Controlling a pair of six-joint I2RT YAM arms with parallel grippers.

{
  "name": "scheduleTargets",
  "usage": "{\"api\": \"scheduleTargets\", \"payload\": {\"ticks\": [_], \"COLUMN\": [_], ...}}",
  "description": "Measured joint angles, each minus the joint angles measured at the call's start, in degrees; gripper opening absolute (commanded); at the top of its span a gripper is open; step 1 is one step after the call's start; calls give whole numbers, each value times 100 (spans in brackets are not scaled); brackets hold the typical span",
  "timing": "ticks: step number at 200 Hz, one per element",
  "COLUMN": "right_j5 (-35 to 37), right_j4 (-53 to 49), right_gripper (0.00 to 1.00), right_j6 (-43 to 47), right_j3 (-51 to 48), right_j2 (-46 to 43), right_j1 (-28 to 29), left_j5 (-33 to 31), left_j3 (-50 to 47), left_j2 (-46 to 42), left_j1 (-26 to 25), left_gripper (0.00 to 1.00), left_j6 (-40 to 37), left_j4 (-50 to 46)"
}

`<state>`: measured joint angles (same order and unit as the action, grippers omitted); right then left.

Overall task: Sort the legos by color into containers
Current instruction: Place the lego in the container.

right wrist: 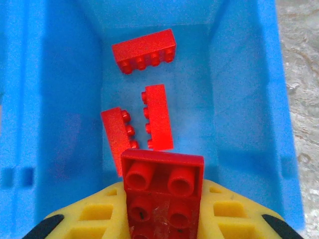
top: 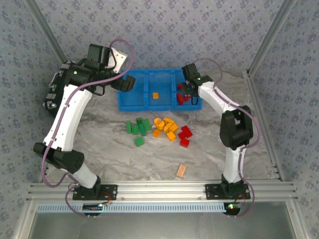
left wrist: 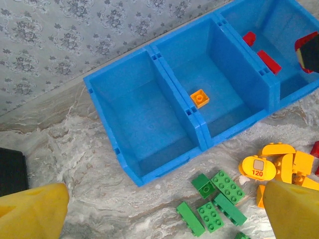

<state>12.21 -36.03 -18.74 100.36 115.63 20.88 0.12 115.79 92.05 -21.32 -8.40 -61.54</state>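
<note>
The blue bin (top: pixel 149 106) stands at the back with three compartments. My right gripper (top: pixel 187 89) hangs over the right compartment, opening around a red lego (right wrist: pixel 162 191) whose underside faces the camera. Three red legos (right wrist: pixel 158 117) lie on that compartment's floor. One orange lego (left wrist: pixel 199 98) sits in the middle compartment, and the left compartment's floor (left wrist: pixel 139 119) is bare. My left gripper (top: pixel 127 82) hovers open above the bin's left end, and its yellow fingertips (left wrist: pixel 30 211) frame the green legos (left wrist: pixel 219 199). Green (top: pixel 138 127), orange-yellow (top: pixel 166 127) and red legos (top: pixel 185 134) lie in front of the bin.
A pale orange striped flat piece (top: pixel 181 171) lies near the front right of the table. A black object (left wrist: pixel 11 172) sits at the left edge of the left wrist view. Aluminium rails (top: pixel 159 189) run along the near edge, and patterned walls enclose the table.
</note>
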Motion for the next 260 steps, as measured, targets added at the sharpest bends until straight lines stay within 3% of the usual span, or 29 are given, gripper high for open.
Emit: {"api": "scheduleTargets", "payload": {"ticks": [84,124,172,204,260], "right_j5": [-267,-341,-411,-586,-717], "right_j4": [-2,-79,-129,11,413], "right_gripper": [41,62,63,63,62], "right_j6": [103,168,186,295,485], "right_j3": [1202,1252,1248,584,-1366], "right_j2": [1211,1309,1298,785,-1362], "right_j1": [-164,-214,-227,-188,210], "left_j5": [-68,-101,-105,-105,-103], "left_j3": [-81,-142,-210,-310,-584], "left_j2": [76,76,76,70,-68], "left_j1": [2,33,33,33,33], "left_gripper": [100,100,100,100,100], "left_j6": [-20,-59,-61,-61,-81], "left_j4": [4,4,20,33,118]}}
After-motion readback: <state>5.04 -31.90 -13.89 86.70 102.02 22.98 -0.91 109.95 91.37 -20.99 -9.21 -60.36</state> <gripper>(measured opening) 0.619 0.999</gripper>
